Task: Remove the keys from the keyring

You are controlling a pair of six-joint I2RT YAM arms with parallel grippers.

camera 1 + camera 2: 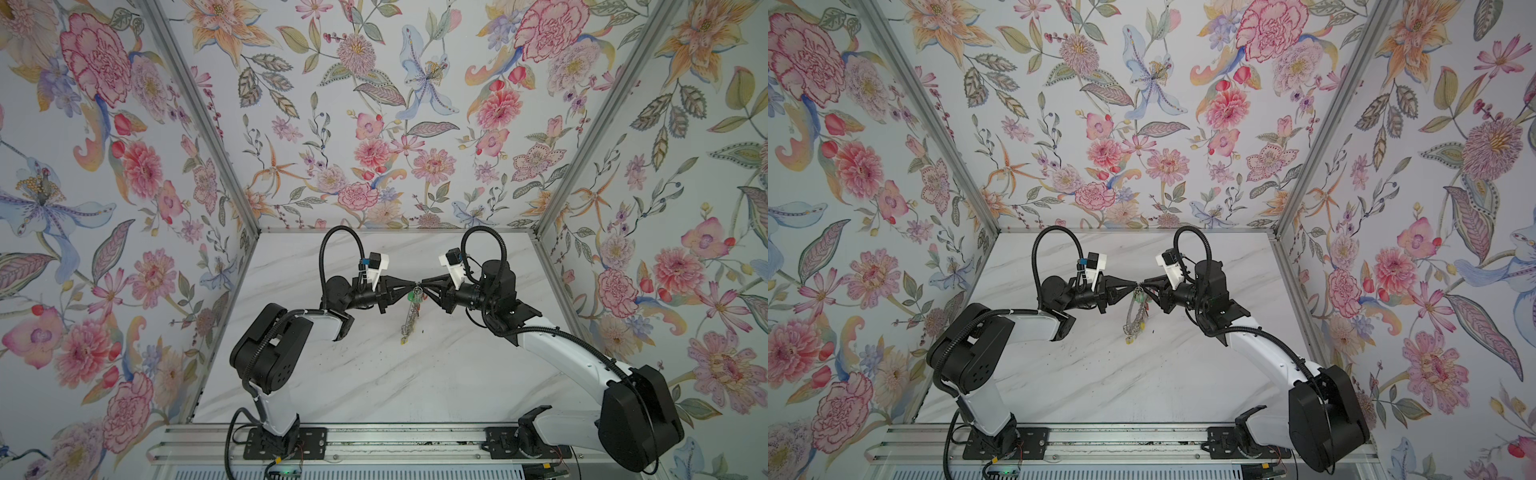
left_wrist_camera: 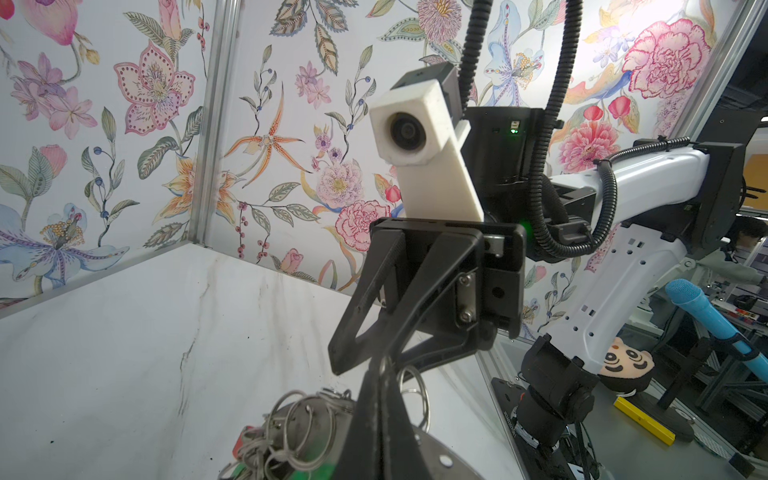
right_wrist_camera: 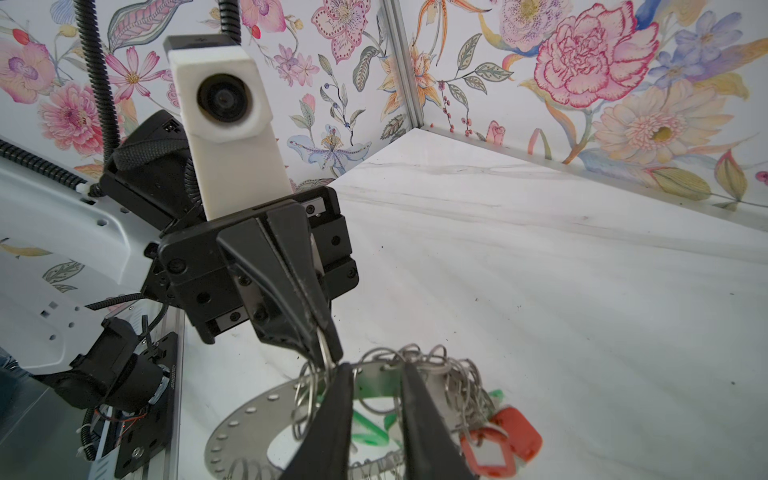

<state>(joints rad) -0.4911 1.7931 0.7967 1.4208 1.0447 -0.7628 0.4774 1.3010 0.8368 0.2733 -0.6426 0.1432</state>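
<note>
Pinching a split ring (image 3: 325, 351) tight in left gripper (image 3: 327, 356); straddling the keyring (image 3: 249, 419) rim with right gripper (image 3: 377, 368), fingers parted, just beside left tips.

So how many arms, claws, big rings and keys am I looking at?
robot arms: 2
grippers: 2, left gripper and right gripper
keyring: 1
keys: one tangled bunch, too many to count
total: 5, plus the keys

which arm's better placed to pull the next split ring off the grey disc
Left, probably: the left claw is shut on a thin wire split ring at the rim of the flat grey metal disc, while the right claw stands part open.
</note>
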